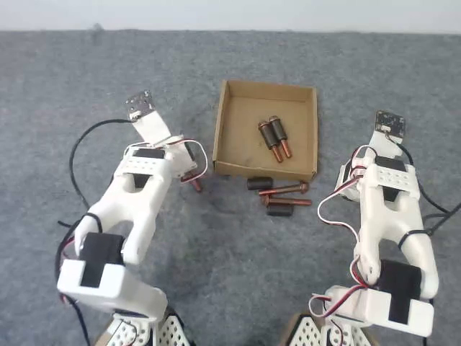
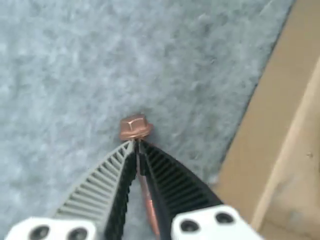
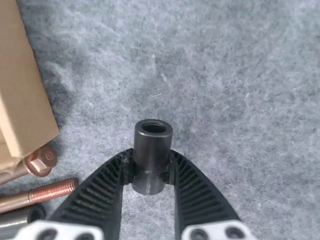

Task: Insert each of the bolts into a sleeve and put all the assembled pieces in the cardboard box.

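Note:
My left gripper [image 2: 136, 147] is shut on a copper bolt [image 2: 135, 127], whose hex head sticks out past the fingertips. In the high view this bolt [image 1: 196, 184] hangs just left of the cardboard box [image 1: 229, 167]. My right gripper [image 3: 151, 167] is shut on a black sleeve [image 3: 152, 150], held upright with its bore showing, over the carpet to the right of the box. Two assembled pieces [image 1: 274, 140] lie inside the box. In front of the box lie two loose bolts [image 1: 284, 190] and two loose sleeves [image 1: 279, 210].
Grey carpet covers the whole table. The box wall [image 2: 280, 125] stands close beside the left gripper. The box corner [image 3: 25, 100], a bolt head [image 3: 42, 161] and a threaded bolt end [image 3: 50, 192] lie near the right gripper. Cables trail beside both arms.

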You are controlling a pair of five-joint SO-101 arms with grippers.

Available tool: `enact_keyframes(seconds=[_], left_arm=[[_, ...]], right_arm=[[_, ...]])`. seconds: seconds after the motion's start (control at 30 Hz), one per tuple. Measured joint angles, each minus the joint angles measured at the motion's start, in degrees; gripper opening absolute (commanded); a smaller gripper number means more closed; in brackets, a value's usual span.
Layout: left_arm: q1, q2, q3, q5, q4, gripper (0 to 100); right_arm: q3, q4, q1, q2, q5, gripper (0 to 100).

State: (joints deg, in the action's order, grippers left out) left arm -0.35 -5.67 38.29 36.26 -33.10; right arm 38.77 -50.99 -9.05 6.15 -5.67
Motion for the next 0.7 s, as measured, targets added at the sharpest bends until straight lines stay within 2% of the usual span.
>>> enact_keyframes(seconds=[0.2, 0.5, 0.7], left_arm=[[0.09, -1.14, -2.99, 0.00, -0.79, 1], [-0.09, 1.58, -8.00, -0.18, -13.89, 1], [-0.09, 2.90, -8.00, -0.18, -14.59, 1]], right_arm=[[0.00, 0.00, 0.00, 0.00, 0.00, 0.7], [0.00, 0.00, 0.00, 0.00, 0.00, 0.7], [0.00, 0.00, 0.00, 0.00, 0.00, 0.7]])
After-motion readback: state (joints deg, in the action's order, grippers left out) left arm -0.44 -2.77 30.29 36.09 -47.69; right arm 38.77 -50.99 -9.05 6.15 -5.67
